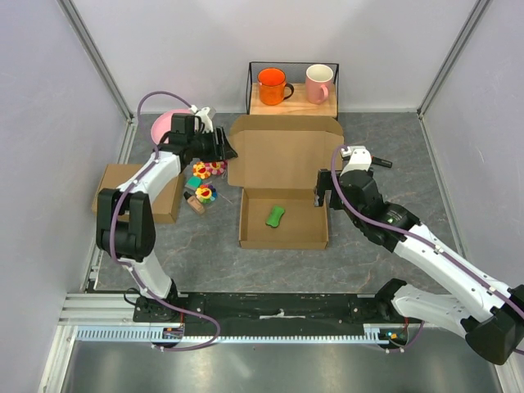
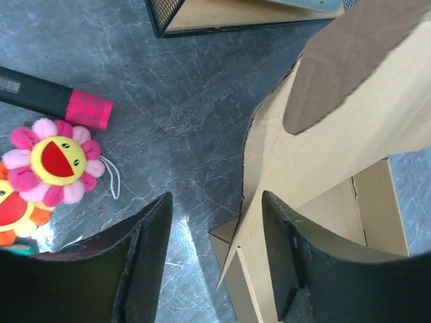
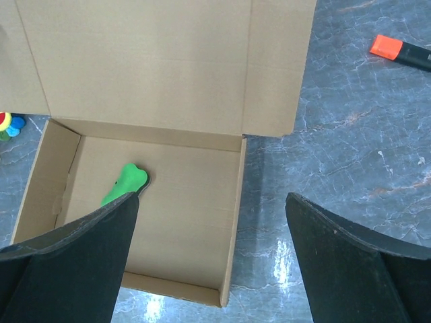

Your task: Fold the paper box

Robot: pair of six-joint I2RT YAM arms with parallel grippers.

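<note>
I have the paper box in the middle of the grey marbled counter. Its shallow tray sits nearer the arms and its lid is thrown open toward the back. A small green bone-shaped piece lies inside the tray, left of centre. My left gripper is at the lid's left edge. On the left wrist view its fingers are spread, and the lid's side flap stands up in the gap, close to the finger on the view's right. I cannot tell whether it touches. My right gripper hangs above the tray's right wall, spread wide and holding nothing. Left of the box are three flower plush toys, a black marker with a pink cap, a pink bowl and a second, closed cardboard box. A wire rack at the back carries an orange mug and a pink mug. An orange-capped marker lies right of the lid.
</note>
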